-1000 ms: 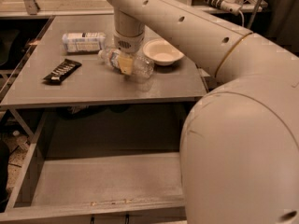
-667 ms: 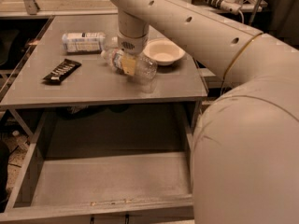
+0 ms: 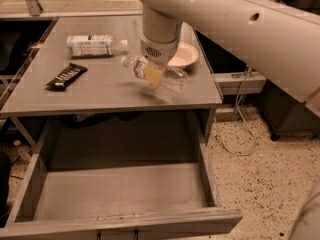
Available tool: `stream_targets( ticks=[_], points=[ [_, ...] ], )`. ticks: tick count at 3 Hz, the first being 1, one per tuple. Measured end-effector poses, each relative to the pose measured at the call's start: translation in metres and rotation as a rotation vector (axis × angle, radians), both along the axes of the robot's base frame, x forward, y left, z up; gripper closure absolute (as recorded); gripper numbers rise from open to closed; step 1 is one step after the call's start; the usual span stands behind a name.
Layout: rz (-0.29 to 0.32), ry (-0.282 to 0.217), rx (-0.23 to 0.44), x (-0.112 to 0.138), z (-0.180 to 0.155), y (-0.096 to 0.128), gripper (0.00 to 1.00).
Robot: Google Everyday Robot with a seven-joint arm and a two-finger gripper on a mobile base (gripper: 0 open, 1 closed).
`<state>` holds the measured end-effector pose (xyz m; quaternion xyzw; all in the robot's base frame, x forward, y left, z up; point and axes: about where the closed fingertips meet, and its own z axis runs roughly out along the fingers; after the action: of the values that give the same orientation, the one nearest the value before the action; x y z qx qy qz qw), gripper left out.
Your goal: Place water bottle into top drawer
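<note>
The water bottle (image 3: 169, 77), clear ribbed plastic with a white cap at its left end, hangs roughly level just above the grey table top (image 3: 100, 91), near its front right part. My gripper (image 3: 153, 74) comes down from the white arm and is shut on the water bottle around its middle. The top drawer (image 3: 120, 194) stands pulled open below the table's front edge, wide and shallow with a flat grey bottom that holds nothing.
A bottle with a wide white-and-blue label (image 3: 92, 45) lies at the back left of the table. A dark snack bar (image 3: 66, 76) lies at the left. A white bowl (image 3: 184, 55) sits behind the gripper. Speckled floor and a cable (image 3: 240, 119) lie to the right.
The gripper has lifted the water bottle off the table and carried it toward the table's front edge. The arm has moved, so it fills less of the right side.
</note>
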<state>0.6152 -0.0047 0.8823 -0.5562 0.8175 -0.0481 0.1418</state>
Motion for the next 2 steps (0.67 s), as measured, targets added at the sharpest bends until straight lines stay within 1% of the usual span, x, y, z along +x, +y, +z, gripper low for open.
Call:
stream_targets(
  ticks=[1,2],
  points=[
    [0.0,0.0,0.0,0.0,0.0,0.0,1.0],
    [0.011,-0.017,0.017,0.0062,0.0055,-0.0027,1.0]
  ],
)
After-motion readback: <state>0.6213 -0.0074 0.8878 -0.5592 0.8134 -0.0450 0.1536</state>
